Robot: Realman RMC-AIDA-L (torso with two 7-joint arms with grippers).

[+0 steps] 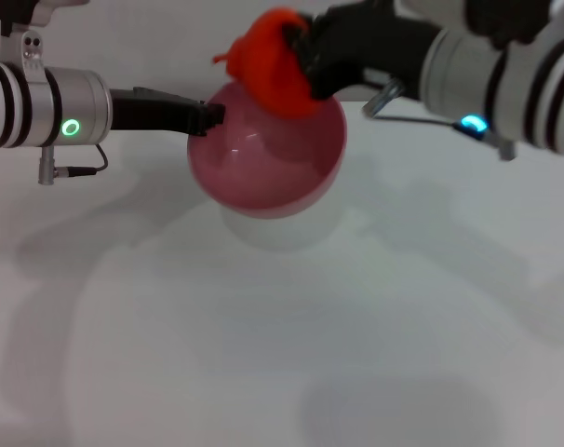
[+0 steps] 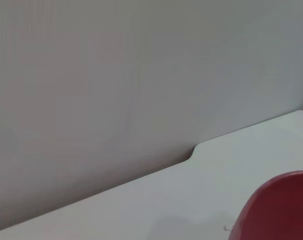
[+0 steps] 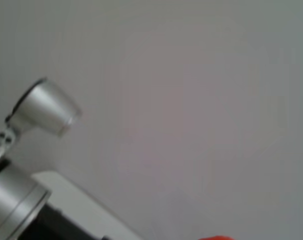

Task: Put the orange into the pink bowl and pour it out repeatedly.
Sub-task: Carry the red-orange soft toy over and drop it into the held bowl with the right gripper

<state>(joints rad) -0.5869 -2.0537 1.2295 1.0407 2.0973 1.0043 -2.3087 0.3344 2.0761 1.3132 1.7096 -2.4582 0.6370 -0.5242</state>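
In the head view the pink bowl (image 1: 263, 168) hangs above the white table (image 1: 282, 354), tipped so that its opening faces me. My left gripper (image 1: 208, 118) is shut on the bowl's left rim. The orange (image 1: 273, 63) sits over the bowl's upper rim, gripped by my right gripper (image 1: 301, 60), whose black fingers wrap its right side. The left wrist view catches only a curved edge of the pink bowl (image 2: 279, 210). A sliver of the orange (image 3: 216, 238) shows in the right wrist view.
The bowl casts a soft shadow on the table (image 2: 191, 200) beneath it. A grey wall (image 2: 141, 75) rises behind the table's far edge. The left arm's silver wrist (image 3: 41, 107) appears in the right wrist view.
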